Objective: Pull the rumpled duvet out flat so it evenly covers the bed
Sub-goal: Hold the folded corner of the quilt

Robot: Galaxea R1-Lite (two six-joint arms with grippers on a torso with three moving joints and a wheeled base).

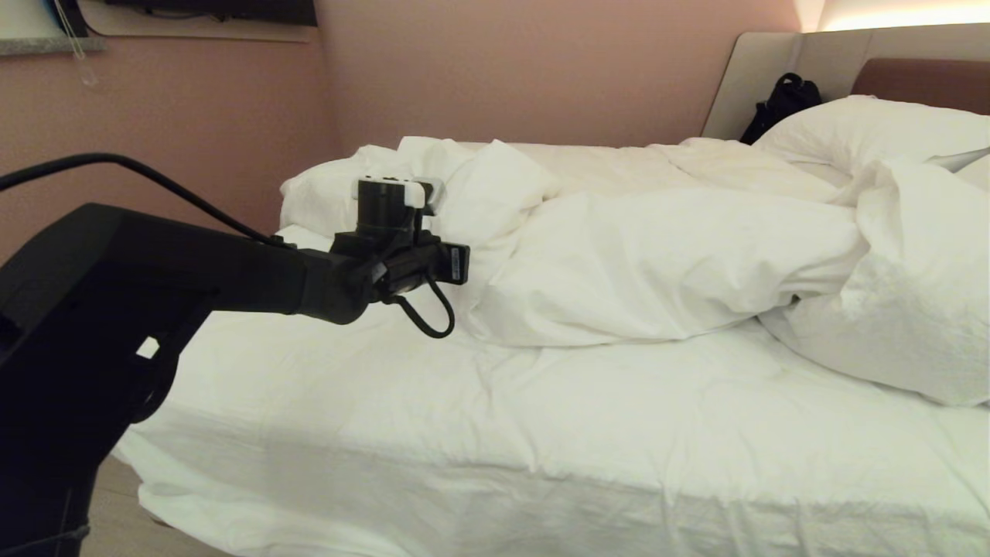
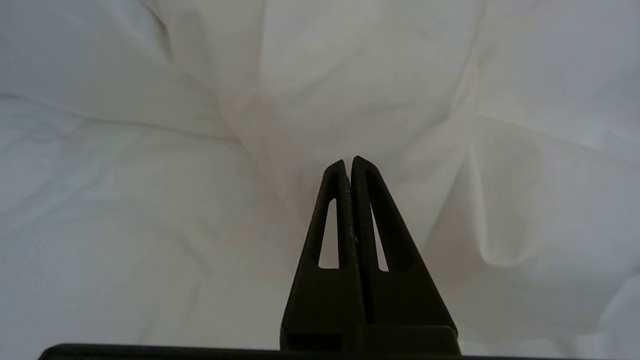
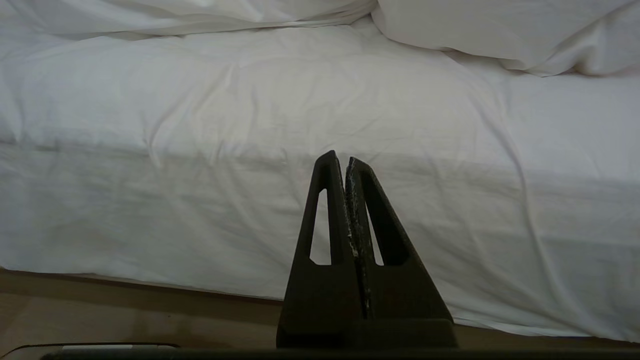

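Head view: the thick, puffy white duvet (image 1: 657, 263) lies bunched from centre to three o'clock on the low white-sheeted bed (image 1: 464, 433), with the left gripper (image 1: 445, 251) just left of centre beside its folds.

Left wrist view: the gripper (image 2: 348, 162) is pinched closed on nothing; pushing in closed, it risks shoving fabric.

Right wrist view: the right gripper (image 3: 339, 159) is closed, empty, facing the mattress side.

Left arm (image 1: 193, 271) reaches out level from the robot's left side over the near left part of the bed (image 1: 541, 433), wrist camera on top, cable looped below. Left gripper (image 2: 349, 165): jaws pressed together, nothing between them. Right gripper (image 3: 341, 162): jaws together, empty, low beside the bed's near side edge.
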